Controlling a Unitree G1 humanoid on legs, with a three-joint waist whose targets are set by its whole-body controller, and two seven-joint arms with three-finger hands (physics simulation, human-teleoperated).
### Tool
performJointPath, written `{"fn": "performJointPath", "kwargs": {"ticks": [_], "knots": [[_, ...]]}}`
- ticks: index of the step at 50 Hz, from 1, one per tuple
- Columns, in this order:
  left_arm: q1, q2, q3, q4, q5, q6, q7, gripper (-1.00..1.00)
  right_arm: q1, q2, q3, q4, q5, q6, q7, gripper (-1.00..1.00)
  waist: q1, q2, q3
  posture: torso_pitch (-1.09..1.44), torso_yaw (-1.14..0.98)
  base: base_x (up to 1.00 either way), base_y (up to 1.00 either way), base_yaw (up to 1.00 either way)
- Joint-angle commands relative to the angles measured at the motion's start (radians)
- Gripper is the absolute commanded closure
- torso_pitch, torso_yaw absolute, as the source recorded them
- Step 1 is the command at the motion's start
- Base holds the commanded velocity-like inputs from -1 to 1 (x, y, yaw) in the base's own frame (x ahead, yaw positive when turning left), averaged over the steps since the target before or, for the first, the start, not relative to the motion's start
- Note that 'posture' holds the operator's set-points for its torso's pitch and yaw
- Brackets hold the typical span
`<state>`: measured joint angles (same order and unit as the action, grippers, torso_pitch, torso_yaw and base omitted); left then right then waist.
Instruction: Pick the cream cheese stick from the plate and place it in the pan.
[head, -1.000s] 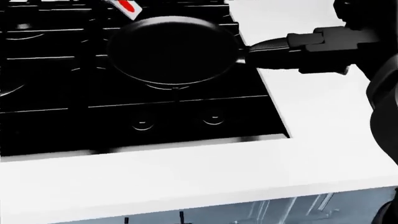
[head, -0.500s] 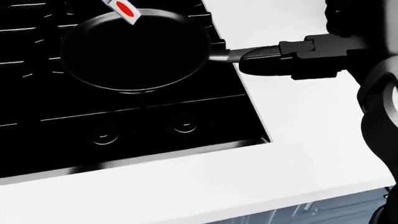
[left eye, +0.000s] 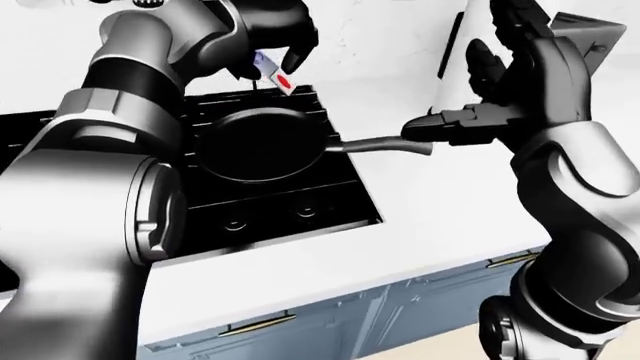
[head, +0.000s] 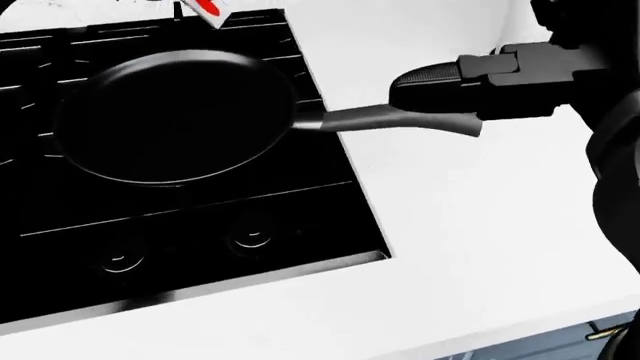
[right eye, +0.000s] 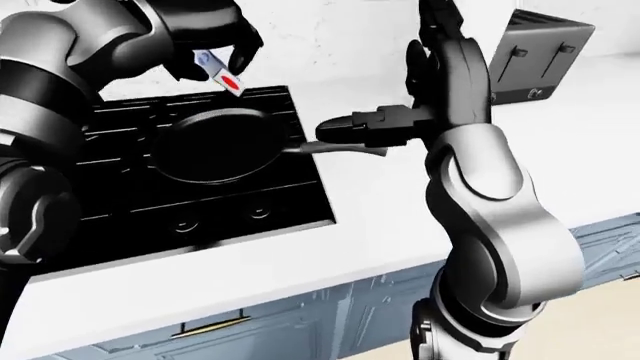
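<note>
The cream cheese stick (left eye: 276, 73), a white wrapper with a red spot, hangs tilted above the far rim of the black pan (head: 175, 116). My left hand (left eye: 279, 66) is shut on its upper end. The pan sits on a burner with nothing in it, its handle (head: 385, 118) pointing right over the counter. My right hand (left eye: 447, 124) hovers at the handle's outer end, one finger stretched along it and the others raised, so the hand is open. The plate is not in view.
The black stove (head: 200, 214) carries two knobs (head: 250, 236) near its lower edge. A white counter (head: 480, 225) surrounds it on the right and below. A toaster (right eye: 545, 52) stands at the top right. Blue drawers (left eye: 330, 315) sit under the counter.
The head view has shifted, so the pan now lies further left. More of the pan handle shows, with my right hand further out along it. The stick stays held at the top edge.
</note>
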<state>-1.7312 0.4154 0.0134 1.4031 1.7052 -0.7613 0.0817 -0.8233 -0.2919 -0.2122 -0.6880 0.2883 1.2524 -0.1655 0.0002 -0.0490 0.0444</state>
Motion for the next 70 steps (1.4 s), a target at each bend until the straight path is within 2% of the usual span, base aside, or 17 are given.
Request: {"fn": "performJointPath", "kwargs": {"ticks": [1,3,6,8,10,12,14,16,17,21,28,46,61,70], "knots": [[-0.032,0.012,0.009,-0.028,-0.020,0.016,0.019,1.00,-0.023,-0.004,-0.002,-0.009,-0.001,-0.021,-0.003,-1.00,0.003,-0.003,-0.024,0.00,0.00,0.13,0.00,0.00],[-0.032,0.012,0.009,-0.028,-0.021,0.016,0.018,1.00,-0.022,-0.005,-0.001,-0.009,-0.001,-0.022,-0.004,-1.00,0.005,-0.014,-0.021,0.00,0.00,0.13,0.00,0.00],[-0.034,0.013,0.009,-0.028,-0.021,0.016,0.017,1.00,-0.021,-0.005,0.002,-0.008,-0.001,-0.024,-0.005,-1.00,0.006,0.002,-0.023,0.00,0.00,0.13,0.00,0.00],[-0.032,0.013,0.009,-0.028,-0.022,0.015,0.019,1.00,-0.018,-0.006,0.006,-0.006,-0.002,-0.028,-0.006,-1.00,0.008,0.012,-0.015,0.00,0.00,0.10,0.00,0.00],[-0.032,0.015,0.009,-0.028,-0.023,0.016,0.018,1.00,-0.016,-0.010,0.013,0.000,-0.011,-0.026,-0.010,-1.00,0.001,0.011,0.005,0.00,0.00,0.00,0.00,0.00],[-0.031,0.016,0.010,-0.028,-0.024,0.016,0.016,1.00,-0.018,-0.009,0.016,0.000,-0.015,-0.021,-0.011,-1.00,-0.007,0.018,0.005,0.00,0.00,0.00,0.00,0.00],[-0.032,0.018,0.010,-0.028,-0.025,0.016,0.016,1.00,-0.016,-0.008,0.020,0.001,-0.017,-0.024,-0.008,-1.00,-0.018,0.036,-0.002,0.00,0.00,0.00,0.00,0.00],[-0.031,0.018,0.009,-0.028,-0.025,0.016,0.016,1.00,-0.010,-0.009,0.023,0.009,-0.025,-0.034,-0.006,-1.00,-0.027,0.077,-0.016,0.00,0.00,0.00,0.00,0.00],[-0.030,0.017,0.010,-0.028,-0.026,0.017,0.017,1.00,-0.012,-0.009,0.025,0.012,-0.029,-0.029,-0.006,-1.00,-0.032,0.067,-0.016,0.00,0.00,0.00,0.00,0.00],[-0.028,0.014,0.008,-0.028,-0.026,0.018,0.019,1.00,-0.018,-0.006,0.020,0.011,-0.034,-0.020,-0.003,-1.00,-0.026,0.051,-0.026,0.00,0.00,0.00,0.00,0.00],[-0.027,0.016,0.009,-0.028,-0.028,0.017,0.017,1.00,-0.018,-0.001,0.018,0.008,-0.036,-0.015,0.004,-1.00,-0.012,0.038,-0.024,0.00,0.00,0.00,0.00,0.00],[0.001,0.000,0.002,-0.027,-0.025,0.021,0.037,1.00,-0.019,0.006,0.018,0.002,-0.042,-0.011,0.011,-1.00,-0.007,0.043,-0.021,0.00,0.00,0.00,0.00,0.00],[0.041,-0.017,-0.006,-0.026,-0.016,0.021,0.059,1.00,-0.013,0.004,0.015,0.005,-0.047,-0.020,0.016,-1.00,-0.003,0.037,-0.021,0.00,0.00,0.00,0.00,0.00],[0.048,-0.019,-0.003,-0.026,-0.021,0.006,0.043,1.00,-0.020,0.001,0.007,0.007,-0.044,-0.013,0.016,-1.00,0.002,0.033,-0.024,0.00,0.00,0.00,0.00,0.00]]}}
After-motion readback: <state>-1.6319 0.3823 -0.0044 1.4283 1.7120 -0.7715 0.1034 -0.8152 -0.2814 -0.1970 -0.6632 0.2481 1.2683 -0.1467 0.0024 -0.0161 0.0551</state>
